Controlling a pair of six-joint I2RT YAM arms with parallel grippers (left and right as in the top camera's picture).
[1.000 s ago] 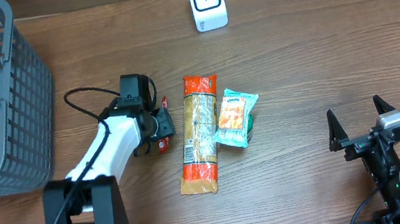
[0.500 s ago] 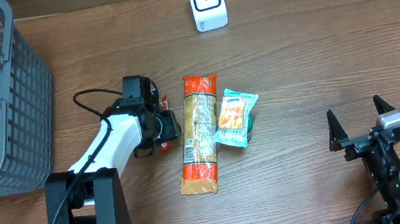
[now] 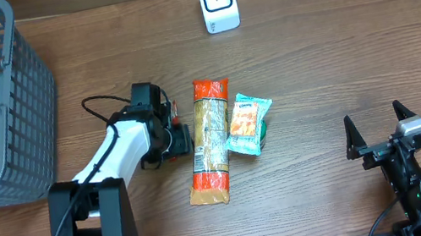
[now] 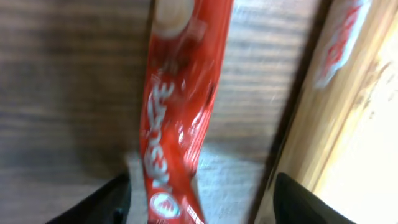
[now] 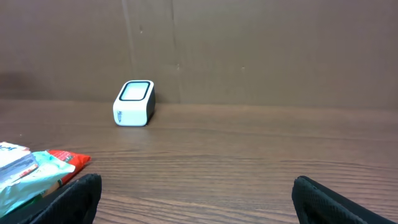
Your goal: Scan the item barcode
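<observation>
1 change, L jaws nearer pasta pk

A red packet lies lengthwise on the wooden table, running from the far edge of the view down to the near edge. It is glossy, with white lettering too blurred to read and a pale patch at its far end. The left gripper straddles it with its dark fingers spread apart; the packet sits close to the left one and well clear of the right one. To the right lies a long tan bag, tilted, with red and white print at its far end.
</observation>
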